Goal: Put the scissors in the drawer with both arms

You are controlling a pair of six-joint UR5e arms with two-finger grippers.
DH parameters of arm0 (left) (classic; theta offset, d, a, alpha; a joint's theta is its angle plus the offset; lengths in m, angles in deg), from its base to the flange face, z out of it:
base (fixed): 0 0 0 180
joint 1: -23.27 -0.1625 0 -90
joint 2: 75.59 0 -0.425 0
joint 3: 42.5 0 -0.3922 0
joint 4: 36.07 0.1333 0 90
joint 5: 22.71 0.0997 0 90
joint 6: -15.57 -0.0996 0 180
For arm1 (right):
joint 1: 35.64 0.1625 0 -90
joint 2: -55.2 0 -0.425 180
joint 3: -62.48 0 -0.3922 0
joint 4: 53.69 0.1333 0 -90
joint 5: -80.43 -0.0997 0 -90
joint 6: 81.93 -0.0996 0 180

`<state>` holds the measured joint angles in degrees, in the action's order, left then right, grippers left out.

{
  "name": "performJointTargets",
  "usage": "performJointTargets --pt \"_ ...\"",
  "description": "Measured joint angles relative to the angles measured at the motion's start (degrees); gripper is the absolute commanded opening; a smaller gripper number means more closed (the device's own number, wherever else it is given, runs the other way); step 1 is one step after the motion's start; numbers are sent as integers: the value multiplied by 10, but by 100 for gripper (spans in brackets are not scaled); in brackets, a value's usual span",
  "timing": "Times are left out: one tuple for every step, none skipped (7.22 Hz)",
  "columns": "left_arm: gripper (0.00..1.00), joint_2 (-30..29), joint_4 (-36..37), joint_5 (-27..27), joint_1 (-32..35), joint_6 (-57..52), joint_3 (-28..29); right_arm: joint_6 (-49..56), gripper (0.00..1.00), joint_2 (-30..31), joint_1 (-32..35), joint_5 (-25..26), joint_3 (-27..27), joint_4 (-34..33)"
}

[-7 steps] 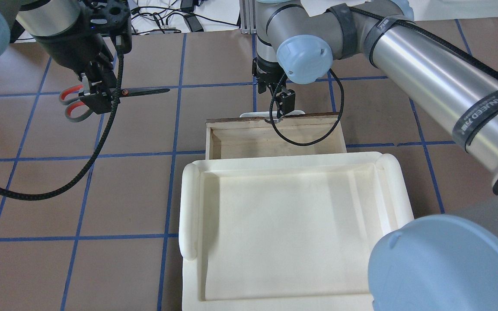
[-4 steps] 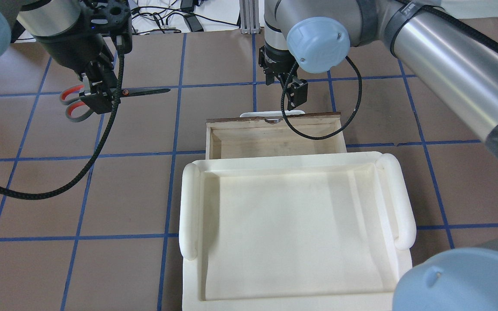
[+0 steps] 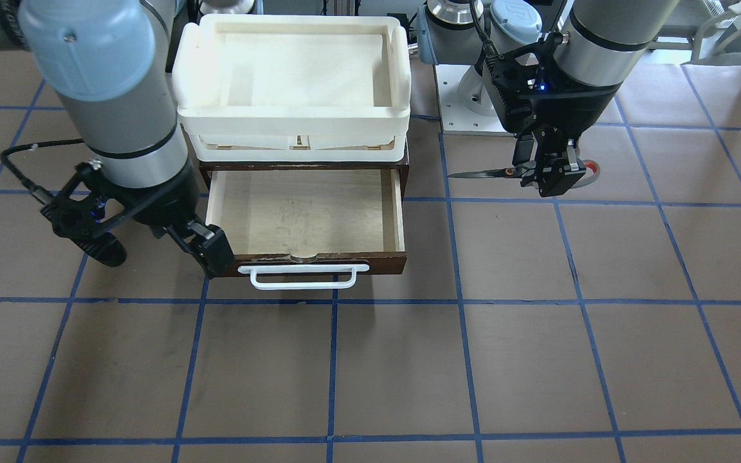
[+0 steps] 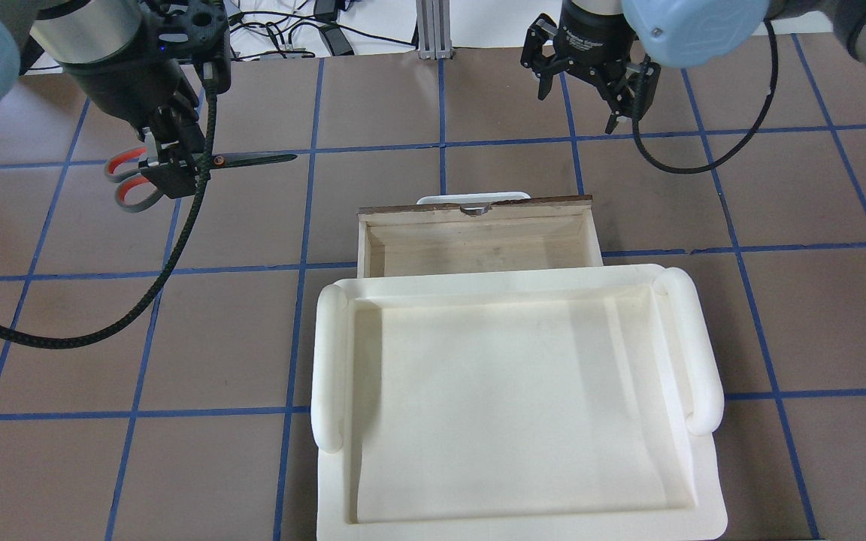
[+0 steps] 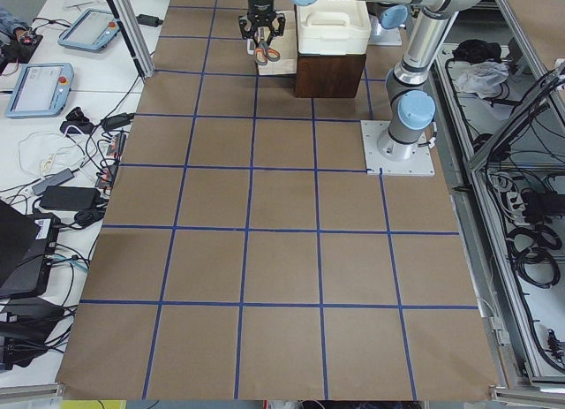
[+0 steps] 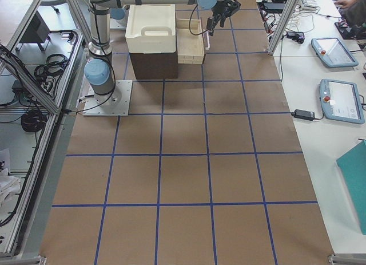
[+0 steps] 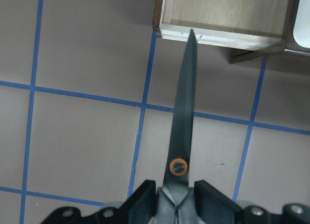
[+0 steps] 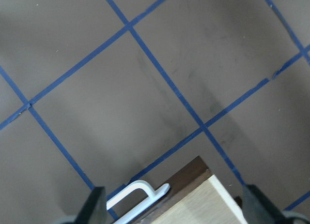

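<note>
The scissors (image 4: 246, 158), with dark blades and orange-red handle loops, hang in my left gripper (image 4: 174, 171), which is shut on them near the pivot, above the table left of the drawer. In the left wrist view the blades (image 7: 186, 98) point toward the drawer's corner (image 7: 220, 33). In the front view the left gripper (image 3: 554, 175) holds the scissors (image 3: 483, 173) level. The drawer (image 4: 478, 207) is pulled out, its pale inside bare, with its white handle (image 3: 303, 278) at the front. My right gripper (image 4: 592, 90) is open and empty, beyond the drawer's far right corner; it also shows in the front view (image 3: 159, 249).
A white foam-like tray (image 4: 331, 361) sits on the dark cabinet above the drawer (image 3: 319, 263). Black cables hang from both wrists. The right wrist view shows the handle (image 8: 138, 195) and brown table with blue grid lines. Operator desks lie past the table's far edge.
My right gripper has left the drawer handle, risen and moved away to the far right, and its fingers now stand wide apart. The left gripper and scissors have stayed put.
</note>
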<state>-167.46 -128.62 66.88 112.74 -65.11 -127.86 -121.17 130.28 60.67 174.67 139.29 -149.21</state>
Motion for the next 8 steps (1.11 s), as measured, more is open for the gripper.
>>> performJointTargets --pt "8 -1 0 -4 3 3 0 86 100 16 -14 15 3 5" --pt "8 -3 1 -14 7 7 0 177 100 29 -26 20 5 7" --pt "8 -7 3 -32 16 8 1 264 100 41 -39 19 6 7" --pt "8 -15 12 -45 36 9 2 328 100 51 -55 11 6 9" --pt "8 -29 28 -51 65 16 3 378 100 56 -69 -2 7 11" --pt "8 -50 38 -59 90 28 4 427 100 58 -83 -10 8 11" --pt "8 -71 42 -75 106 37 8 467 100 60 -96 -16 11 11" --pt "8 -94 45 -91 121 51 18 491 100 61 -111 -28 17 10"
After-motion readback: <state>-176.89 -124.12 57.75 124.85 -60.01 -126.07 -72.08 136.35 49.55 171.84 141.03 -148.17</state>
